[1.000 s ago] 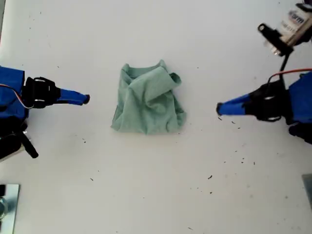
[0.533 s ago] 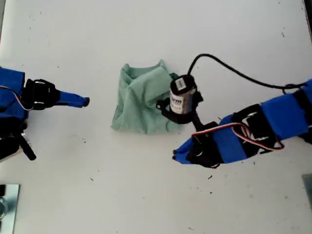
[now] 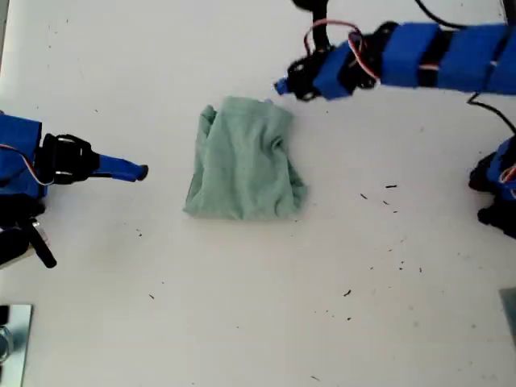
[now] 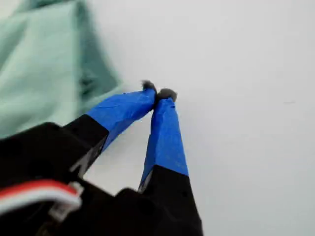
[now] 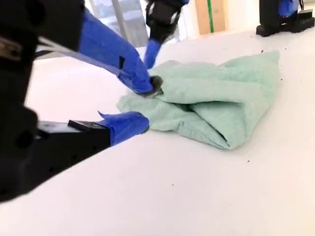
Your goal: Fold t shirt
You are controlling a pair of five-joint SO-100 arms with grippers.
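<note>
- First wrist view: my first gripper [image 4: 156,93] has its blue-taped jaws pinched together at the tips with nothing between them, hanging over bare table [image 4: 236,73] just beside the edge of the t shirt [image 4: 44,64].
- In the exterior view that same first gripper [image 3: 282,85] sits at the far side of the scene, just off the t shirt's far right corner as that view shows it, its arm reaching in from the exterior view's right.
- My second gripper [image 5: 142,105] shows its jaws parted and empty, pointing at the cloth from a short way off; in the exterior view it [image 3: 139,170] waits at the left, apart from the t shirt.
- The t shirt [image 3: 244,159] lies mid-table as a compact folded bundle, edges a bit rumpled.
- Judgement: the folding looks near its end, in a tidying phase. A next move would call for opening the first gripper and catching that far edge, if another fold is wanted.
- Against half a second ago: the first arm has swung from the near right of the bundle, where it covered the corner, up to the far side. The loose flap on top now lies flatter. The second gripper has not moved.
</note>
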